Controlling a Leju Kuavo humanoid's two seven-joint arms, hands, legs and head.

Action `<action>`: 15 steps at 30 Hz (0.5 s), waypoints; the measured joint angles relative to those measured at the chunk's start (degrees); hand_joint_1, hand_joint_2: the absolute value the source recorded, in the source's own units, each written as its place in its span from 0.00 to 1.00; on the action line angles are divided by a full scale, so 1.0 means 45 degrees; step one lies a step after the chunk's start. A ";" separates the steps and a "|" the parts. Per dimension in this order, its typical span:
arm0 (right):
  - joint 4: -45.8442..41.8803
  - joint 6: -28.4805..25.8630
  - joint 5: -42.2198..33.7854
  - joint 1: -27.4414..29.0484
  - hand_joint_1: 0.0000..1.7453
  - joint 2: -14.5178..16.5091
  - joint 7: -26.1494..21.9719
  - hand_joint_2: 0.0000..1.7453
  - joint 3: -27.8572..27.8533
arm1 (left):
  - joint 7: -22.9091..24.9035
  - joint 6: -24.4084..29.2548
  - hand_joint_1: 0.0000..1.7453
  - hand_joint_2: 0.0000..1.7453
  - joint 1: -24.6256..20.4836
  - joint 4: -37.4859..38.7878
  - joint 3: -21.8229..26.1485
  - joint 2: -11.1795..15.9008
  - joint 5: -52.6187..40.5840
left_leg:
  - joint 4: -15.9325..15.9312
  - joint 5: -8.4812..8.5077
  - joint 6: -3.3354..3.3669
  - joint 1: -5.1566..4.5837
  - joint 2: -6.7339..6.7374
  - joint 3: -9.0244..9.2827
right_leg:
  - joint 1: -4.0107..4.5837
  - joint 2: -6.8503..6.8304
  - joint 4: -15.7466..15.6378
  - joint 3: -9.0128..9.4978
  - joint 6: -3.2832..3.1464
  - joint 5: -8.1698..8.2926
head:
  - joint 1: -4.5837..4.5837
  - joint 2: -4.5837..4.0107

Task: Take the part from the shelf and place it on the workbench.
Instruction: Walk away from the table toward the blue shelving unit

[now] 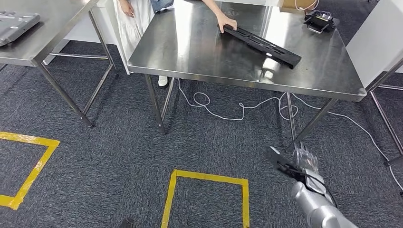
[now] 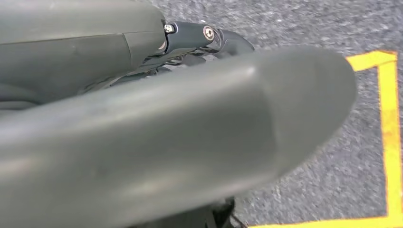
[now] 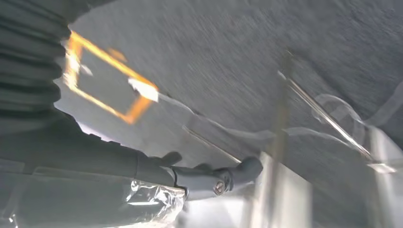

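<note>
**Desk:** What runs left to right across the head view?

**Photographer:** At far left, a steel table [image 1: 57, 19] with a grey tray-like piece [image 1: 14, 23] on it. Yellow floor tape [image 1: 28, 166] marks one square at near left and another in the near centre, on dark carpet [image 1: 119, 142]. Centre to right stands the workbench [image 1: 199, 52], and on it, right of centre, lies the long black part [image 1: 263, 45]. A person's hand [image 1: 227, 23] rests on the part's far-left end. A black device [image 1: 319, 21] sits at the bench's far right corner.

**Desk:** So the job is finished?

**Photographer:** It looks so: the part lies flat on the bench, inside the edges, with nothing left but to stand clear.

**Desk:** And the robot's hands?

**Photographer:** The right hand [image 1: 297, 164] hangs low at near right, below the bench edge, holding nothing, fingers apart. The left hand [image 2: 204, 35] hangs over the carpet; I cannot tell how its fingers lie.

**Desk:** Room to move?

**Photographer:** Open carpet in front; bench legs and a white cable [image 1: 223, 107] lie just beyond the right hand.
</note>
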 joint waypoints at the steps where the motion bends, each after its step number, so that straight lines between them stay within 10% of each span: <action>1: 0.0052 -0.0019 -0.0214 0.0330 0.00 0.0022 0.0002 1.00 -0.0216 | -0.0046 0.0004 0.00 0.00 0.0012 0.0000 0.0058 0.0000 0.0010 | 0.0003 0.0120 0.0008 -0.0019 0.0003 -0.0166 | -0.0008 0.0010 0.0732 -0.0176 0.0043 -0.0282 | 0.0001 0.0000; 3: 0.0196 0.0281 -0.0760 0.0996 0.00 0.0061 -0.0060 1.00 -0.0678 | -0.0120 0.0002 0.00 0.00 0.0029 0.0002 0.0151 0.0000 0.0012 | 0.0014 0.0339 -0.0025 -0.0033 0.0004 -0.0452 | -0.0012 0.0015 0.0954 0.0127 0.0272 -0.0119 | 0.0005 0.0000; 5: 0.0363 0.0719 -0.1370 0.1655 0.00 0.0149 -0.0085 1.00 -0.1205 | -0.0158 0.0000 0.00 0.00 0.0037 0.0002 0.0188 0.0000 -0.0013 | 0.0030 0.0540 -0.0117 -0.0043 -0.0001 -0.0677 | -0.0024 0.0006 -0.0598 0.1351 0.0425 0.0377 | 0.0007 0.0001; 7: 0.0467 0.1085 -0.1849 0.2245 0.00 0.0323 -0.0016 1.00 -0.1710 | -0.0165 -0.0001 0.00 0.00 0.0045 0.0001 0.0203 -0.0001 -0.0067 | 0.0057 0.0725 -0.0260 -0.0102 0.0018 -0.0809 | 0.0050 0.0028 -0.2452 0.2585 0.0328 0.0434 | 0.0003 0.0000; 10: 0.0581 0.1853 -0.2596 0.2985 0.00 0.0631 0.0001 1.00 -0.2432 | -0.0168 -0.0002 0.00 0.00 0.0065 0.0002 0.0228 0.0002 -0.0160 | 0.0080 0.0941 -0.0447 -0.0152 0.0069 -0.0865 | 0.0075 0.0084 -0.3066 0.2771 0.0078 0.0391 | -0.0061 0.0001; 12: 0.0680 0.2413 -0.3039 0.3360 0.00 0.0837 0.0015 1.00 -0.2891 | -0.0166 -0.0004 0.00 0.00 0.0100 0.0004 0.0260 0.0007 -0.0209 | 0.0393 0.0505 -0.0588 -0.0087 0.0054 -0.1042 | -0.0079 0.0058 -0.3065 0.2591 -0.0212 0.0570 | -0.0080 0.0002; 15: 0.0832 0.3514 -0.3862 0.3887 0.00 0.1141 0.0260 1.00 -0.3623 | -0.0168 0.0025 0.00 0.00 0.0139 0.0004 0.0289 0.0013 -0.0273 | 0.2442 -0.1386 -0.0823 0.0031 0.0019 -0.1635 | -0.0128 0.0004 -0.3047 0.2240 -0.0507 0.0969 | -0.0124 0.0001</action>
